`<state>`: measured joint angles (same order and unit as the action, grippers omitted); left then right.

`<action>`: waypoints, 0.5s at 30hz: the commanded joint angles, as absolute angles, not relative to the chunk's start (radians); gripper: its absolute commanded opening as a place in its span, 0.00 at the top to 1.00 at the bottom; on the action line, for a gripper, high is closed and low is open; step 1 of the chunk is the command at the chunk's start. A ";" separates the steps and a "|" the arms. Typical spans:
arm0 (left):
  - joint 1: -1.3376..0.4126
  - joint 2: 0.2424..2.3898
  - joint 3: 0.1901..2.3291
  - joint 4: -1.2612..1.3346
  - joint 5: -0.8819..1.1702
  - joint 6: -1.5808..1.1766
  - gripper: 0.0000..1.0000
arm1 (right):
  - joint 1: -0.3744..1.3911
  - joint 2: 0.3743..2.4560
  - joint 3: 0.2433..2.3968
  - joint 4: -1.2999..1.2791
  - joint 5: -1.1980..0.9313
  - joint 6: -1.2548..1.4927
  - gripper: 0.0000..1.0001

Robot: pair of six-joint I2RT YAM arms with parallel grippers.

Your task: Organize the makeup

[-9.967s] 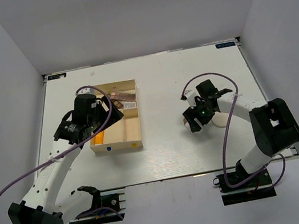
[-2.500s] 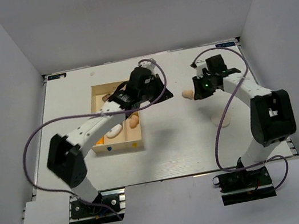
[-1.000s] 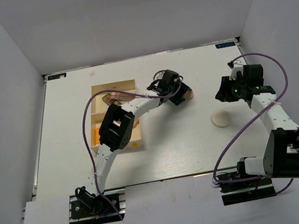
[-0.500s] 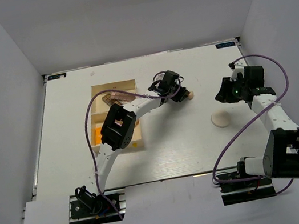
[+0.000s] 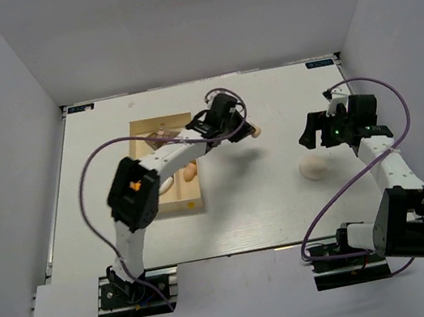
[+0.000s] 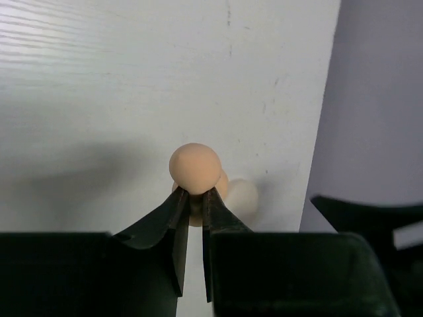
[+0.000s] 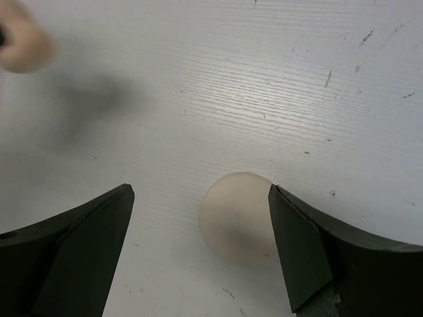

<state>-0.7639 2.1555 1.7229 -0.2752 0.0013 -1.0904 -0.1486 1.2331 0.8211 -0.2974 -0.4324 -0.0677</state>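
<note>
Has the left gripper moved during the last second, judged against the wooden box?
Yes. The left gripper, shut on the tan sponge, has shifted left and slightly toward the far edge, closer to the wooden box.

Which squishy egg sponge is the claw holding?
The tan sponge pinched in the left claw, out past the right side of the wooden box. The other sponges lie inside that box.

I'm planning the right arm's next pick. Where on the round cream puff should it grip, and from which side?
Likely from straight above, pinching the round cream puff across its outer edge on two opposite sides. It lies low and alone on the table, round with no handle, so any width works. The right gripper is open, its fingers spread wider than the puff.
</note>
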 commanded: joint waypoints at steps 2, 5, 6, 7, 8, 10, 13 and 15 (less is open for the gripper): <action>-0.744 1.753 1.541 -0.307 -0.136 -0.924 0.82 | -0.163 1.236 0.838 -0.327 -0.492 -0.147 0.11; -0.744 1.584 1.413 -0.366 -0.218 -0.885 0.82 | -0.167 1.242 0.831 -0.333 -0.528 -0.172 0.11; -0.733 1.548 1.369 -0.421 -0.265 -0.871 0.81 | -0.169 1.246 0.830 -0.336 -0.535 -0.175 0.11; -0.733 1.522 1.349 -0.451 -0.265 -0.865 0.81 | -0.169 1.249 0.830 -0.336 -0.538 -0.179 0.11; -0.733 1.493 1.330 -0.487 -0.320 -0.859 0.81 | -0.169 1.252 0.828 -0.339 -0.540 -0.184 0.11; -0.723 1.431 1.283 -0.584 -0.374 -0.850 0.81 | -0.167 1.267 0.828 -0.344 -0.541 -0.207 0.11; -0.713 1.397 1.259 -0.690 -0.449 -0.831 0.81 | -0.161 1.305 0.841 -0.377 -0.508 -0.238 0.11; -0.713 1.394 1.247 -0.715 -0.483 -0.810 0.81 | -0.163 1.333 0.850 -0.400 -0.489 -0.261 0.11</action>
